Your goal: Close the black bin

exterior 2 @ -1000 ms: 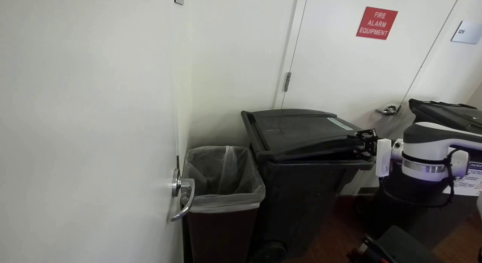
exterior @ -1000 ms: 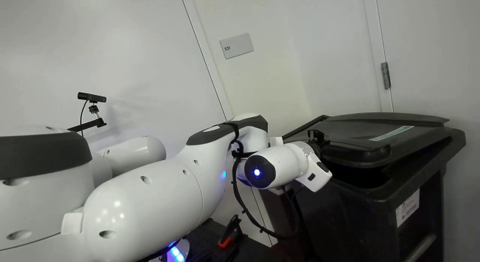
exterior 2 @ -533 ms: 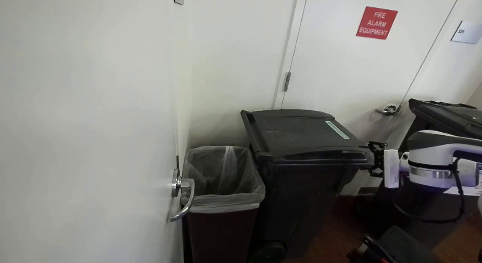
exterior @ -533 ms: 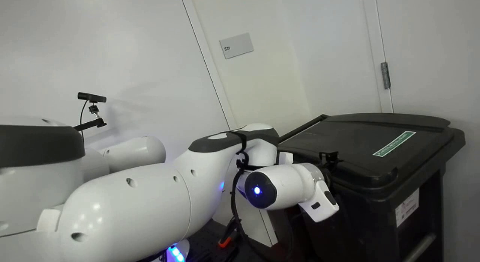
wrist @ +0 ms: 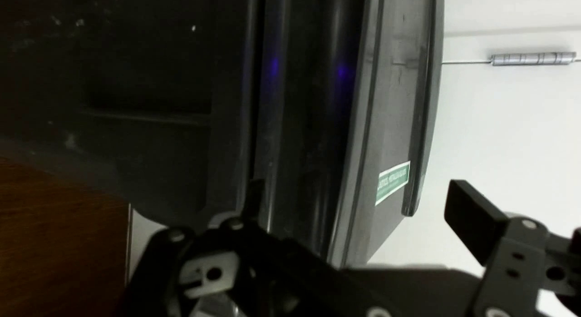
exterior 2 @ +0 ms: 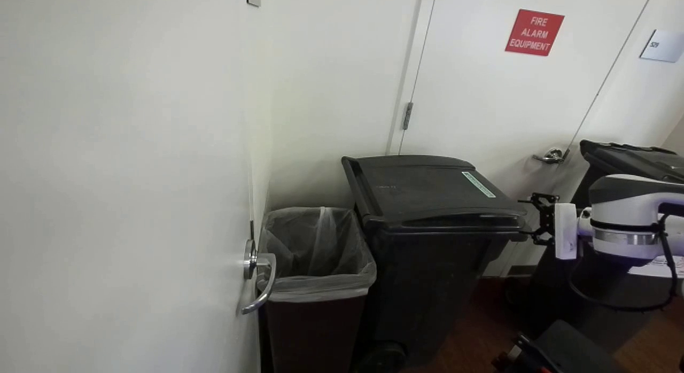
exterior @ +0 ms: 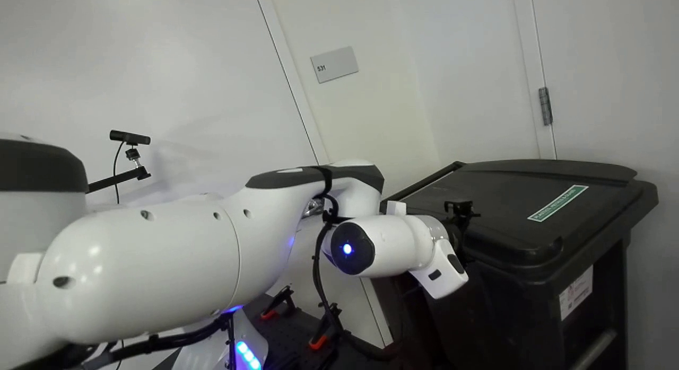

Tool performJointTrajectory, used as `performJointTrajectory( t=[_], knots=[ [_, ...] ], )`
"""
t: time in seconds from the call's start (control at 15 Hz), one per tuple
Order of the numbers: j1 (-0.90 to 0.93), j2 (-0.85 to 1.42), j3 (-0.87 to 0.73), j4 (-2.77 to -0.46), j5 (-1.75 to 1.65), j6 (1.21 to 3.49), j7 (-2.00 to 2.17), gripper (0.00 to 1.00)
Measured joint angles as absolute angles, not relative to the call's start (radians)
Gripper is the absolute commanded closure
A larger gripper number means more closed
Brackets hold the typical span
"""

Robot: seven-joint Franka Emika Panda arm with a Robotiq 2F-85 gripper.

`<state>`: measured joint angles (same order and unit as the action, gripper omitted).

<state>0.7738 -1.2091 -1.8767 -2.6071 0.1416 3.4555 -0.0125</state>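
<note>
Your black bin (exterior 2: pixel 422 277) stands in front of the white door (exterior 2: pixel 470 79), just beside a brown waste bin (exterior 2: pixel 315 330) with a clear liner (exterior 2: pixel 320 288) folded over its rim. In both exterior views you can see the lid (exterior: pixel 504 197) lying flat, its edge down along the top of the bin. The green label (exterior: pixel 558 203) faces up on the lid, and the white sticker (exterior: pixel 576 293) shows lower down on the body.

Your gripper (wrist: pixel 355 187) is at the edge of the lid, its fingers (wrist: pixel 476 224) spread wide apart — in the wrist view one shows against the bin's dark body, the other against the white door. Whether a fingertip touches the bin I can't fairly tell; black on black hides it.

Your white arm (exterior: pixel 138 269) extends towards the bin, a blue light (exterior: pixel 347 248) glowing near the wrist. Behind it — partly covered — you have a second dark bin (exterior 2: pixel 636 162). A red sign (exterior 2: pixel 535 32) on the door reads "FIRE ALARM EQUIPMENT".
</note>
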Motion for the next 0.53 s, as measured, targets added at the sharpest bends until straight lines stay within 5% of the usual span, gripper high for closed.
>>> performJointTrajectory(
  t=[0.53],
  knots=[
    [0.779,-0.883,-1.701,-2.723,0.336,3.307,-0.010,0.00]
  ],
)
